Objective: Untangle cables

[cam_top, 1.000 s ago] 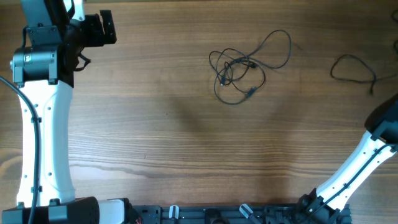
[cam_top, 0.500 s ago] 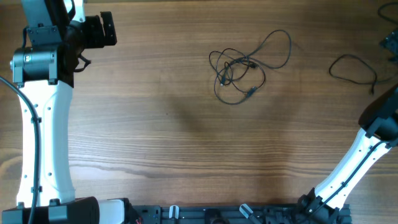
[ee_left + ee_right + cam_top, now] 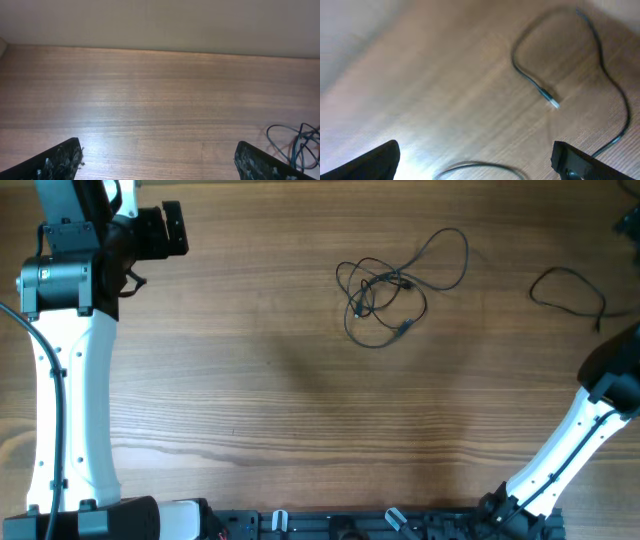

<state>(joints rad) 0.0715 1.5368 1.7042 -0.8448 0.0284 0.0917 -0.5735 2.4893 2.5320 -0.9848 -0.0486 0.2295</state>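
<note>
Overhead, you see the tangled bundle of thin black cables (image 3: 390, 290) lying near the middle of the brown wooden table (image 3: 250, 400). One loose thin black cord (image 3: 568, 292) lies well apart, toward the right edge. Your left gripper (image 3: 160, 170) and right gripper (image 3: 477, 167) both stand wide, holding nothing.

The left gripper (image 3: 157, 149) and right gripper (image 3: 476, 147) apparently gape wide.

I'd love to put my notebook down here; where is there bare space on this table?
Widest: the wooden table's near half, between the white left arm and the white right arm. Also the far strip between the left arm and the tangled thin black cables. Crowded: far right, around the single looped black cable.
</note>
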